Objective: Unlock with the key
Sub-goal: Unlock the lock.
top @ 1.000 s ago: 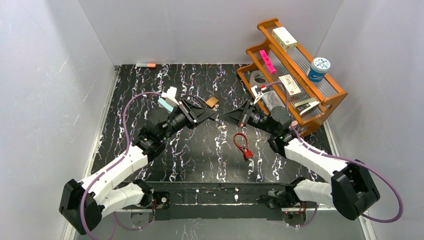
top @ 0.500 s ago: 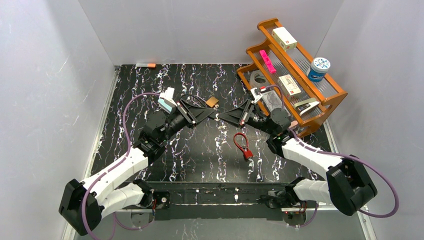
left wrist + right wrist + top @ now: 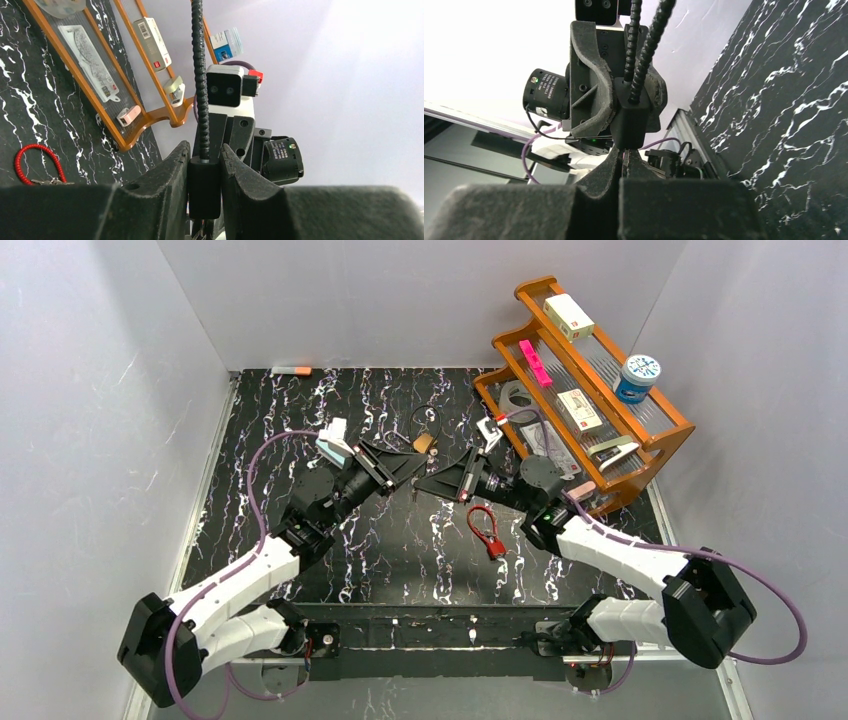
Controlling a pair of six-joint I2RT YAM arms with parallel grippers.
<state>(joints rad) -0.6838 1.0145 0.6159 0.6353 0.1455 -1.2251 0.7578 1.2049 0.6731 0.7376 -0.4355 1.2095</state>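
**Laboratory robot test cell.** Plain white panel walls enclose a black marble-patterned tabletop on three sides. A left arm and a right arm, both white and black, are mounted on a rail at the near edge, with purple cables looping from them and a camera module on each wrist. A wooden rack of small assorted props stands at the table's far right corner.
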